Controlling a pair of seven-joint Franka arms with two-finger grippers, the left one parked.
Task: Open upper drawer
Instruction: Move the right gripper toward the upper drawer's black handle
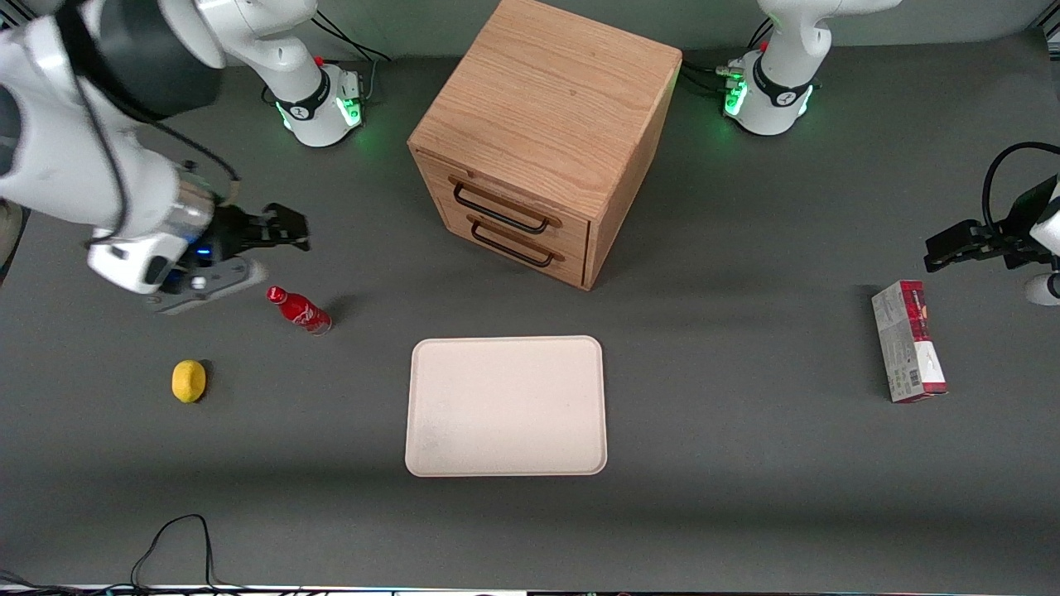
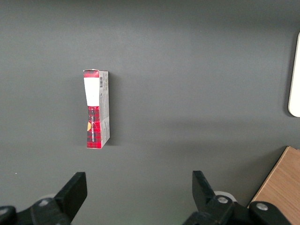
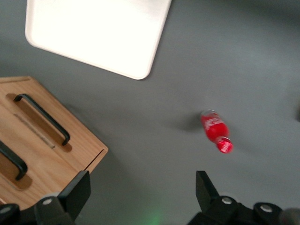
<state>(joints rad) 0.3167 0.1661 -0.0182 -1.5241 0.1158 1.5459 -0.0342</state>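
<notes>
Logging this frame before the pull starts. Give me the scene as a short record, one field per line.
task: open upper drawer
upper drawer: shut, flush with the cabinet front, black wire handle untouched
lower drawer: shut
cabinet: on the table, farther from the front camera than the tray
gripper: open, holding nothing, above the table toward the working arm's end, apart from the cabinet
red bottle: beside the gripper, nearer the front camera
lemon: toward the working arm's end
red box: toward the parked arm's end

Cream tray (image 1: 506, 406), red bottle (image 1: 299, 310), lemon (image 1: 189, 381), red carton (image 1: 908, 340) on grey table (image 1: 745, 463).
</notes>
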